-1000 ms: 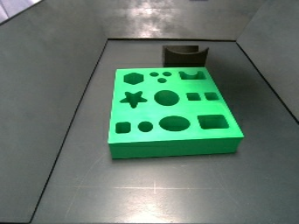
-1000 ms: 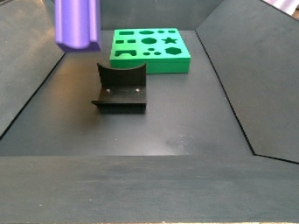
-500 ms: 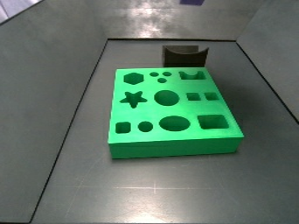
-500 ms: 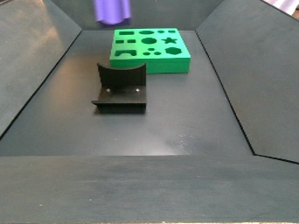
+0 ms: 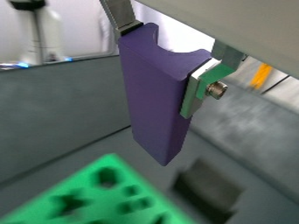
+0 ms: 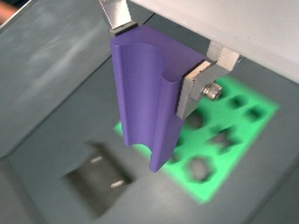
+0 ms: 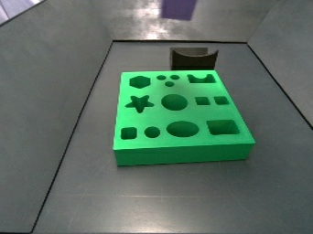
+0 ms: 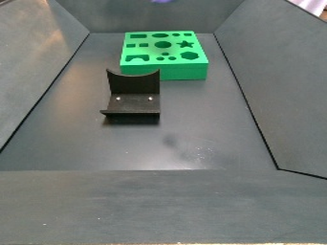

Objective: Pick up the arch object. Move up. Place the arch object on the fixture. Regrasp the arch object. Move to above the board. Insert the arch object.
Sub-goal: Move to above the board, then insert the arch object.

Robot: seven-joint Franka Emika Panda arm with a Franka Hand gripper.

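Note:
The purple arch object [image 5: 158, 96] hangs upright between the silver fingers [image 5: 201, 87] of my gripper [image 5: 163, 52], which is shut on its upper end. Its arch groove shows in a wrist view [image 6: 149, 96], with the gripper [image 6: 158, 52] above it. The green board [image 6: 228, 131] lies far below, partly behind the piece. The black fixture [image 6: 100, 179] stands on the floor beside the board. In a side view only the piece's lower end [image 7: 180, 7] shows at the top edge, high above the fixture [image 7: 193, 58] and the board [image 7: 178, 114]. The gripper itself is out of both side views.
The board [image 8: 163, 53] and the fixture [image 8: 132, 96] stand on a dark floor with sloping dark walls [image 8: 38, 86] on either side. The board's cut-outs include a star [image 7: 141, 102] and circles.
The arch object, held in the gripper, has moved from above the fixture's side toward the board. It has nearly left one side view at the top and entered the other.

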